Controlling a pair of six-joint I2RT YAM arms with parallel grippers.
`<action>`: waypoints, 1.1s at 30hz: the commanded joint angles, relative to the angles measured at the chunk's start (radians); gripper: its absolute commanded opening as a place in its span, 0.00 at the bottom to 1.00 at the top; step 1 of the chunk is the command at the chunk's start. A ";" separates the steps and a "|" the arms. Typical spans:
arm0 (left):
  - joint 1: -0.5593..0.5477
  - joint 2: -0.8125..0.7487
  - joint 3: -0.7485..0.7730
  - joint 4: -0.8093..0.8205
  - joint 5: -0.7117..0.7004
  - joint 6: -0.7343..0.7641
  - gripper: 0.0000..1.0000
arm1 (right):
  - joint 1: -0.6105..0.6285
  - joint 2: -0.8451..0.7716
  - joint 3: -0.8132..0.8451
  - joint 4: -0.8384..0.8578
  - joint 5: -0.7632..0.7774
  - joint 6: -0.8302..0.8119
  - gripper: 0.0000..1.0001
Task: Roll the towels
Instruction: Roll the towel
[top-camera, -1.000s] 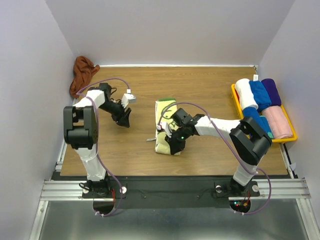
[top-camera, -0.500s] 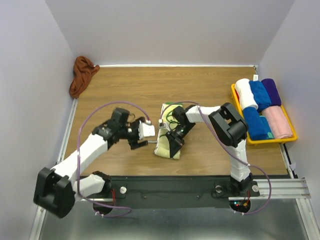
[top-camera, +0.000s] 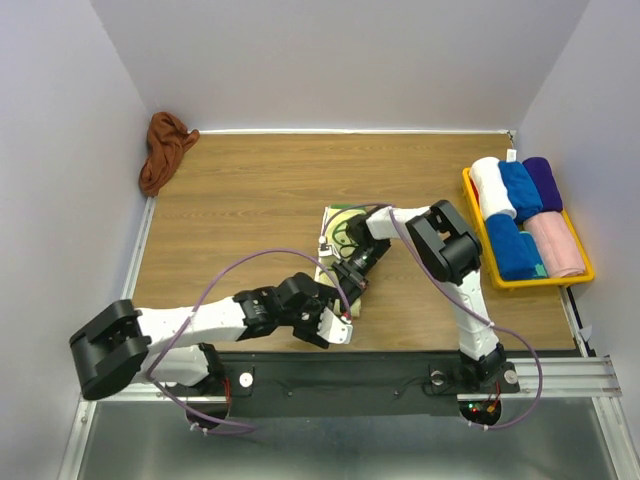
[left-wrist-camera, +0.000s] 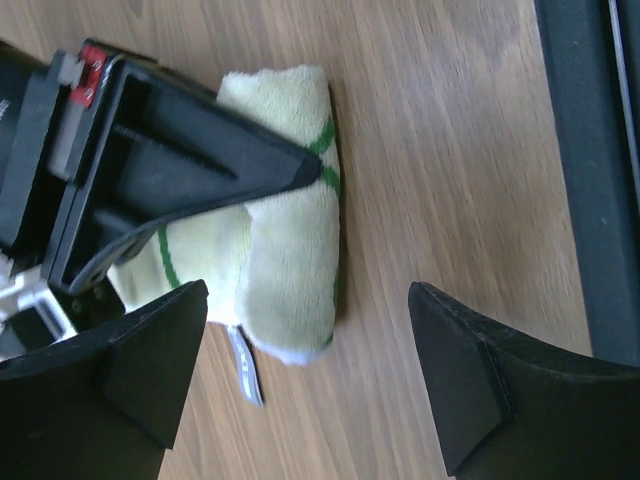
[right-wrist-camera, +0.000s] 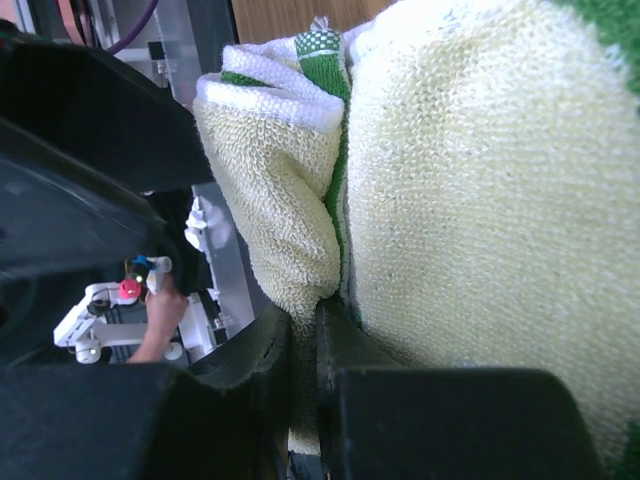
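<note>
The cream towel (top-camera: 341, 224) with green patches lies partly rolled in the middle of the table. My right gripper (top-camera: 354, 272) is on top of it, shut on a fold of the cream towel (right-wrist-camera: 470, 190); the pinched fold runs down between the right gripper's (right-wrist-camera: 305, 345) jaws. My left gripper (top-camera: 337, 320) sits low at the towel's near end, open wide. In the left wrist view its fingers (left-wrist-camera: 150, 365) flank the end of the roll (left-wrist-camera: 292, 265), not touching it. The rust-brown towel (top-camera: 163, 150) lies crumpled in the far left corner.
A yellow tray (top-camera: 548, 283) at the right edge holds rolled white, blue, purple and pink towels. Grey walls close in the left, back and right sides. A black rail (top-camera: 350, 370) runs along the near edge, close behind my left gripper.
My left arm swung from the left down to the towel's near end, and its jaws opened wide. The right gripper stayed shut on the towel while its arm folded in closer.
</note>
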 joint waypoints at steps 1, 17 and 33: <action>-0.044 0.093 0.026 0.152 -0.103 -0.027 0.89 | -0.011 0.041 0.036 -0.011 0.042 -0.057 0.07; -0.046 0.338 0.156 -0.009 -0.027 -0.142 0.32 | -0.048 0.078 0.222 -0.037 0.122 -0.031 0.30; 0.188 0.512 0.423 -0.391 0.431 -0.260 0.32 | -0.324 -0.246 0.321 0.021 0.137 0.092 1.00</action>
